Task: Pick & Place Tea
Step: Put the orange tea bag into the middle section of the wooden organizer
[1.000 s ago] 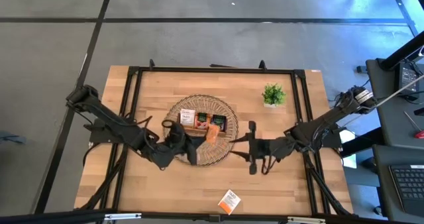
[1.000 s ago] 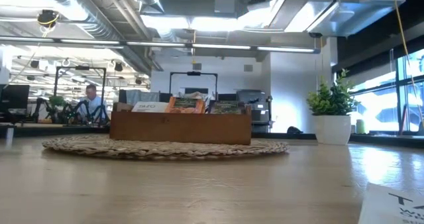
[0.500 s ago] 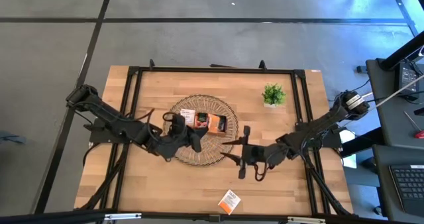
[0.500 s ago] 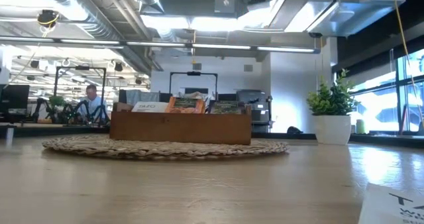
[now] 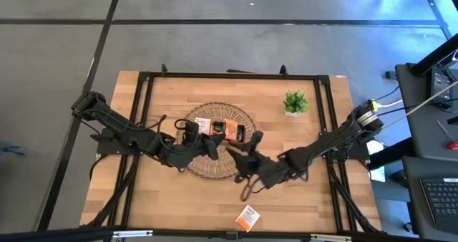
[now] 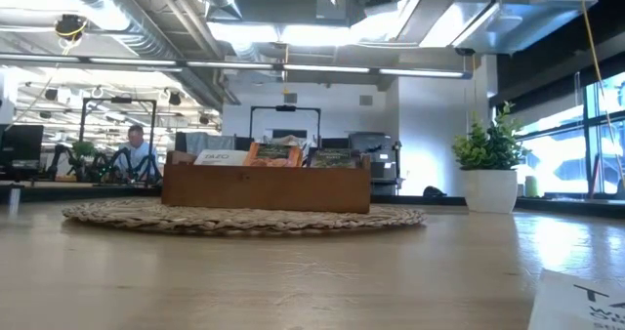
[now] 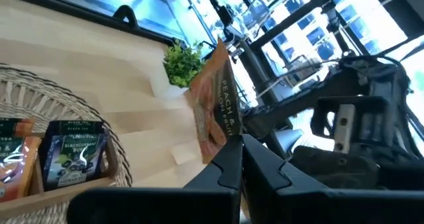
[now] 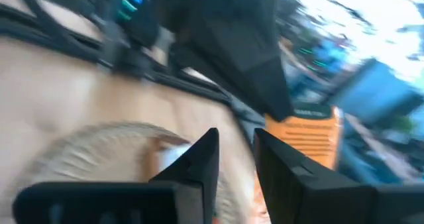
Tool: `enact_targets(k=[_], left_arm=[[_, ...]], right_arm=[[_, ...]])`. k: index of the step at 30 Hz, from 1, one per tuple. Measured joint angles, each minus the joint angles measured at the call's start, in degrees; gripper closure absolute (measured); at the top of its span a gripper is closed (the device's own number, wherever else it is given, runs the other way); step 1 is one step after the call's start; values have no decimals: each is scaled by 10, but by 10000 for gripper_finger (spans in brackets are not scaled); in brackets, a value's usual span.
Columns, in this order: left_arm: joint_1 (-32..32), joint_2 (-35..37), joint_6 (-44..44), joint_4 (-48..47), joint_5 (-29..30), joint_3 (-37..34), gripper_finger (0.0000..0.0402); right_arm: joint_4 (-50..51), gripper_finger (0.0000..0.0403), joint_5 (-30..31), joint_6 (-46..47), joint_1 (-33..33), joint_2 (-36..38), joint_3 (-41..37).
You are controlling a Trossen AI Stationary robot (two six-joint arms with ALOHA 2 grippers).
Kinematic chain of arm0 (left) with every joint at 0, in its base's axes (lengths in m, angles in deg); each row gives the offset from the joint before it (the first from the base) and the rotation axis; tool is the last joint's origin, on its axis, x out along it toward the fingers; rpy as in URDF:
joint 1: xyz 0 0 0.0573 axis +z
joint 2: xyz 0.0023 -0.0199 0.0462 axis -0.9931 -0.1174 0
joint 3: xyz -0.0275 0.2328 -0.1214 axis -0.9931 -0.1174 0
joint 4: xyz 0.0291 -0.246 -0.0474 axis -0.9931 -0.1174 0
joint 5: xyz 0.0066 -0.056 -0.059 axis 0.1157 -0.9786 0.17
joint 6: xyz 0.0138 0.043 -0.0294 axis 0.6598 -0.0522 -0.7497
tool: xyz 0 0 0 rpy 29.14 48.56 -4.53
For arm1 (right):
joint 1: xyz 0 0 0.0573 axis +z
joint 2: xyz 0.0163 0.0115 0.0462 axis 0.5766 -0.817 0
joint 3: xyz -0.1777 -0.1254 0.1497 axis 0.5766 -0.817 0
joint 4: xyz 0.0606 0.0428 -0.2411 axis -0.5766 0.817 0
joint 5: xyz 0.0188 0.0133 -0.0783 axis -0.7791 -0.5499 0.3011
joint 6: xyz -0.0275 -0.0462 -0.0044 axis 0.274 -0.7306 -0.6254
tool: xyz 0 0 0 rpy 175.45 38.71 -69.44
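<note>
A light wooden tabletop stands on a grey floor; an office with ceiling lights lies beyond. A round woven mat near the middle carries a wooden tray holding sachets. A potted plant sits toward the far right corner. The left gripper is clamped on an orange tea sachet over the mat. The right gripper, fingers apart, is beside it. Another sachet lies at the near edge.

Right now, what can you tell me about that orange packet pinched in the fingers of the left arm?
The orange packet is a small, flat tea sachet, seemingly of paper or foil, with pale lettering on a dark band down one side. It stands nearly upright, slightly creased, its lower edge clamped between the shut fingers of the left arm, raised off the table above the edge of the round woven mat. The right arm's fingers are close beside it, not visibly touching.
</note>
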Motion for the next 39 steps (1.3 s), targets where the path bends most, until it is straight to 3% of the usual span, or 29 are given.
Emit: enact_targets(k=[3, 7, 17, 26, 33, 39], left_arm=[[0, 0, 0, 4, 10, 0, 400], [0, 0, 0, 3, 19, 0, 400], [0, 0, 0, 6, 31, 0, 400], [0, 0, 0, 6, 40, 0, 400], [0, 0, 0, 7, 46, 0, 400], [0, 0, 0, 7, 48, 0, 400]], right_arm=[[63, 314, 59, -1, -1, -36, 55], [101, 321, 63, 2, 0, -67, 104], [105, 333, 143, 7, 4, -85, 128], [93, 333, 326, 8, 19, -83, 128], [39, 330, 219, 36, 25, -83, 128], [39, 278, 183, 80, 22, -79, 128]])
